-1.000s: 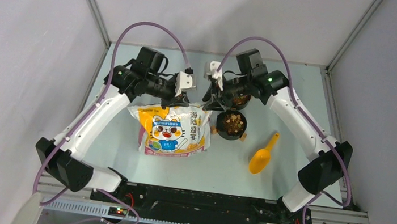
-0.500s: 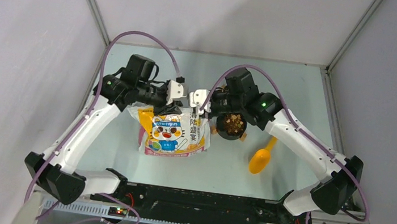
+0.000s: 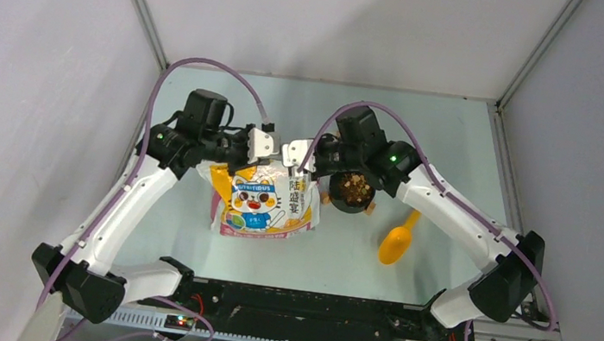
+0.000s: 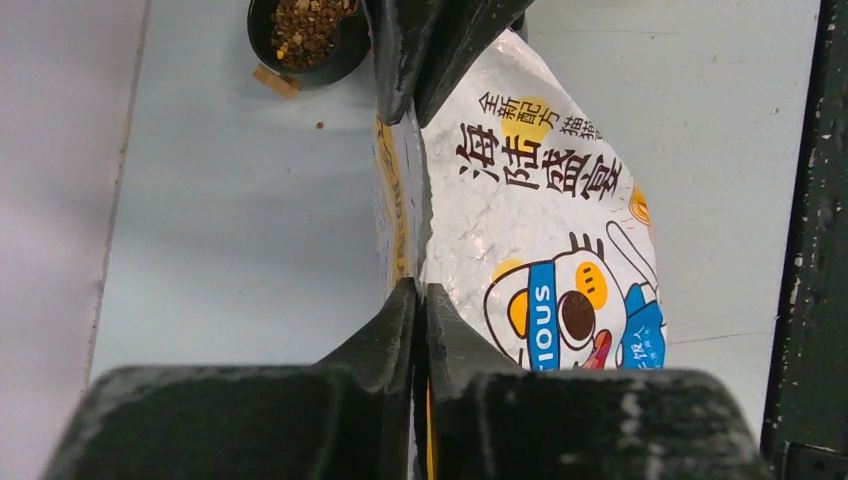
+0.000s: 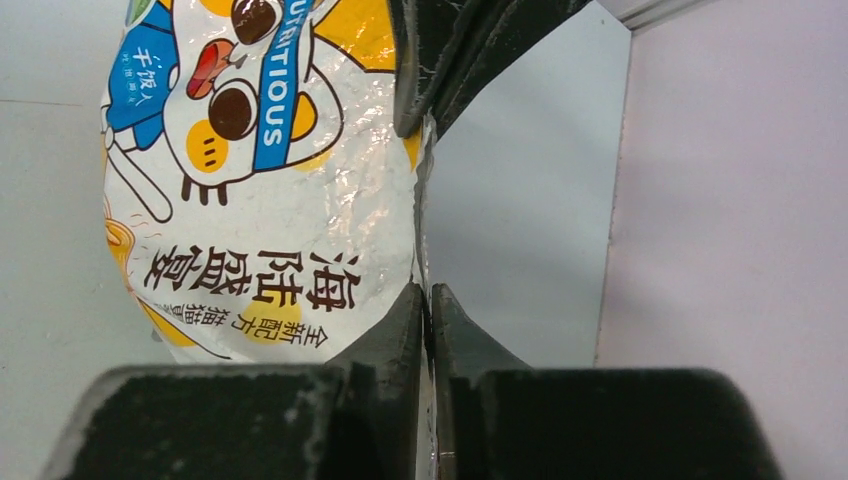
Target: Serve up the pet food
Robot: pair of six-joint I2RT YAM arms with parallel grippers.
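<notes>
The bag (image 3: 264, 201) — white, yellow patches, a blue-scarfed cartoon cat, a pink bottom strip. Brown and tan kibble (image 3: 355, 187); black bowl (image 3: 351, 210); yellow scoop (image 3: 394, 245) — pale green table (image 3: 459, 138).

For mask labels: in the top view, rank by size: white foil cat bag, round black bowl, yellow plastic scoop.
Largest: white foil cat bag. Round black bowl, partly hidden, and yellow plastic scoop: too alike to rank.
</notes>
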